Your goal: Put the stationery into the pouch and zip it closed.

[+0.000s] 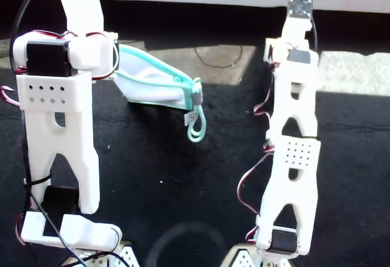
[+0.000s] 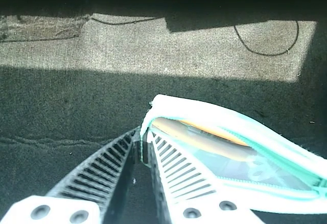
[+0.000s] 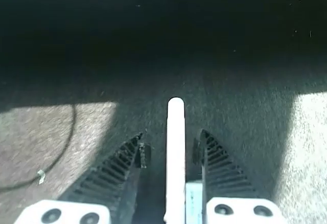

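Observation:
A white pouch (image 1: 152, 83) with teal trim is held up over the dark mat left of centre, its teal loop strap (image 1: 196, 127) trailing toward the front. My left gripper (image 2: 142, 143) is shut on the corner of the pouch (image 2: 230, 127). The teal zipper (image 2: 265, 185) gapes, and an orange item (image 2: 204, 134) shows inside. In the high view the left arm (image 1: 55, 114) ends at the pouch's left end. My right gripper (image 3: 171, 150) is low over the mat at the far right. It is open, with a white pen (image 3: 175, 147) lying lengthwise between the fingers and a gap on each side.
A thin dark cable (image 1: 216, 60) curls on a sunlit patch of mat behind the pouch, and the same cable (image 2: 265, 40) shows in the left wrist view. The right arm (image 1: 292, 108) stretches toward the back wall. Bare black mat lies between the two arms.

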`<state>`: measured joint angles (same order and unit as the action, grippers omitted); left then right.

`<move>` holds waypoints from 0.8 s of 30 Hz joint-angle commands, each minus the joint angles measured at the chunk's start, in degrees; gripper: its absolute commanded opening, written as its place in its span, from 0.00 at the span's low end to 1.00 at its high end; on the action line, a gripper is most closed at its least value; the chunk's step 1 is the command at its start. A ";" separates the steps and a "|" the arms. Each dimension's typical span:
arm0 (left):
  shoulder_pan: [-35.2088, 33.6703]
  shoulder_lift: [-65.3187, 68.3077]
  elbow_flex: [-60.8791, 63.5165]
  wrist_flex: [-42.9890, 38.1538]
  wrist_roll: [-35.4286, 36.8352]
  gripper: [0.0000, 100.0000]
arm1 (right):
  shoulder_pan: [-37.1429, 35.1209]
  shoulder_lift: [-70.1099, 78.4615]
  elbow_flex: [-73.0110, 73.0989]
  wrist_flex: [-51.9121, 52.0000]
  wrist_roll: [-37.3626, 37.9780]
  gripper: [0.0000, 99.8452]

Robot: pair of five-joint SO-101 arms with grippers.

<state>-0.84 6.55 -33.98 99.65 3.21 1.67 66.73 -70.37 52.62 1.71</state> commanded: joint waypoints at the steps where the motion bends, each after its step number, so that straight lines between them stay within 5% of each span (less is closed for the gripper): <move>1: -0.40 2.68 0.57 0.88 0.18 0.01 | 1.10 5.93 -9.36 0.31 -0.09 0.14; 9: -0.22 2.68 0.57 0.88 0.26 0.01 | 0.75 10.77 -9.71 -0.04 -0.09 0.14; 12: -0.13 2.68 0.57 0.88 0.26 0.01 | 0.66 10.77 -9.98 0.04 0.00 0.00; 24: -0.22 2.77 0.57 0.88 0.26 0.01 | 0.84 1.89 -14.99 6.99 6.86 0.01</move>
<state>-0.84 6.55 -33.98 99.65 3.21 2.37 75.96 -80.66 57.36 7.78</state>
